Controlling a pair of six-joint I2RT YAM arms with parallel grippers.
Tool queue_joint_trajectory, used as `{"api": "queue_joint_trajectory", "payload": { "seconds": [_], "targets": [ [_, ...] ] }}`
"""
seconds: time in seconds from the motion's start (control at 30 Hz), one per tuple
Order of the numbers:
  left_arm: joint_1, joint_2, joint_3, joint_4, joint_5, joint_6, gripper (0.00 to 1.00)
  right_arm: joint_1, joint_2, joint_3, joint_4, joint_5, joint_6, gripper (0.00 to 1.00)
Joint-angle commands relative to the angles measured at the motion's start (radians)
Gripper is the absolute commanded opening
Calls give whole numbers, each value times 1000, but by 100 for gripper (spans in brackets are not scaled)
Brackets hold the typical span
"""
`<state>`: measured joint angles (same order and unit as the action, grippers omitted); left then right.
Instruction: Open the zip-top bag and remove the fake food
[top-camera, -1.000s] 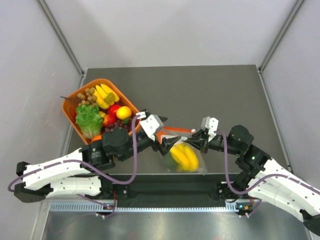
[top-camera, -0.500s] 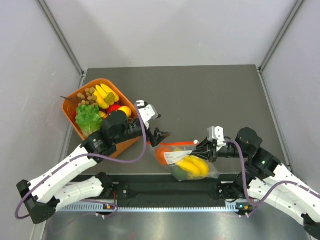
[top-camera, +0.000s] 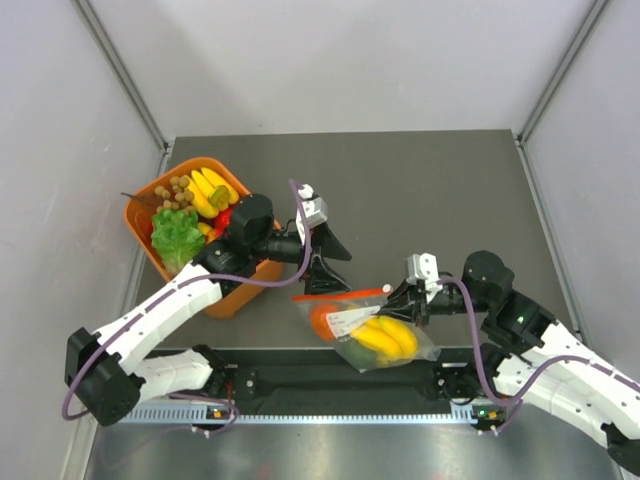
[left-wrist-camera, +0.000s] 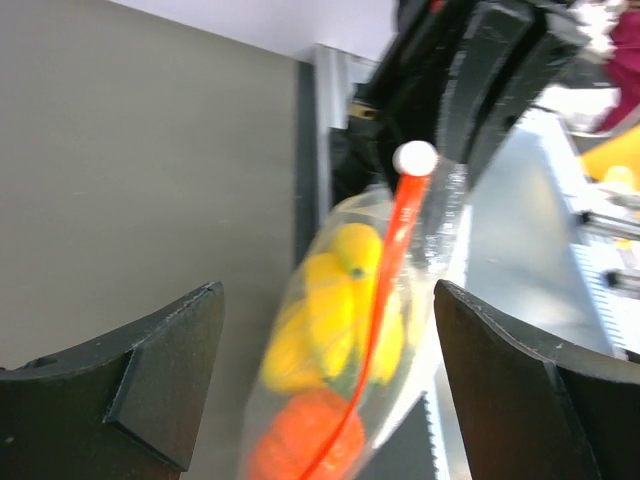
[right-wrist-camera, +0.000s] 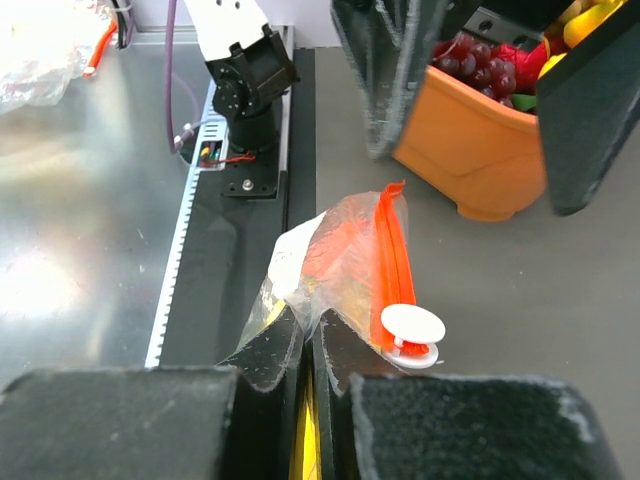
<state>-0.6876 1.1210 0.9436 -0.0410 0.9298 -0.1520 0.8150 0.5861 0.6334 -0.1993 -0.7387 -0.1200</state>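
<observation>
The clear zip-top bag (top-camera: 365, 330) with its orange-red zip strip (top-camera: 340, 296) hangs from my right gripper near the table's front edge. It holds a yellow banana bunch (top-camera: 385, 338), an orange-red round fruit (top-camera: 325, 318) and a dark green piece under the bananas. My right gripper (top-camera: 400, 305) is shut on the bag's plastic just beside the white slider (right-wrist-camera: 413, 325); the bag also shows in the right wrist view (right-wrist-camera: 330, 255). My left gripper (top-camera: 325, 262) is open and empty, just behind the strip's left end. The left wrist view shows the bag (left-wrist-camera: 350, 340) between its fingers (left-wrist-camera: 170, 350).
An orange basket (top-camera: 140, 215) at the back left holds lettuce (top-camera: 177, 238), bananas, grapes and other toy fruit. The black base rail (top-camera: 330, 380) runs along the near edge, close under the bag.
My left gripper stayed open and moved down. My right gripper stayed shut on the bag, which shifted toward the front edge.
</observation>
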Motion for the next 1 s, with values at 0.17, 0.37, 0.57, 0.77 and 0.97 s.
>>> {"api": "queue_joint_trajectory", "payload": {
  "seconds": [0.17, 0.37, 0.57, 0.77, 0.97],
  "targets": [
    [7, 45, -3, 67, 211, -34, 88, -7, -5, 66, 41, -15, -30, 0],
    [-33, 49, -6, 14, 187, -11, 87, -8, 4, 83, 37, -10, -41, 0],
    [-105, 109, 35, -118, 145, 80, 81, -10, 35, 117, 17, -18, -58, 0],
    [-109, 91, 40, -138, 109, 109, 7, -10, 27, 97, 0, 53, -12, 13],
    [-109, -79, -58, -19, -189, 124, 2, -10, -45, 40, 0, 272, 85, 75]
  ]
}}
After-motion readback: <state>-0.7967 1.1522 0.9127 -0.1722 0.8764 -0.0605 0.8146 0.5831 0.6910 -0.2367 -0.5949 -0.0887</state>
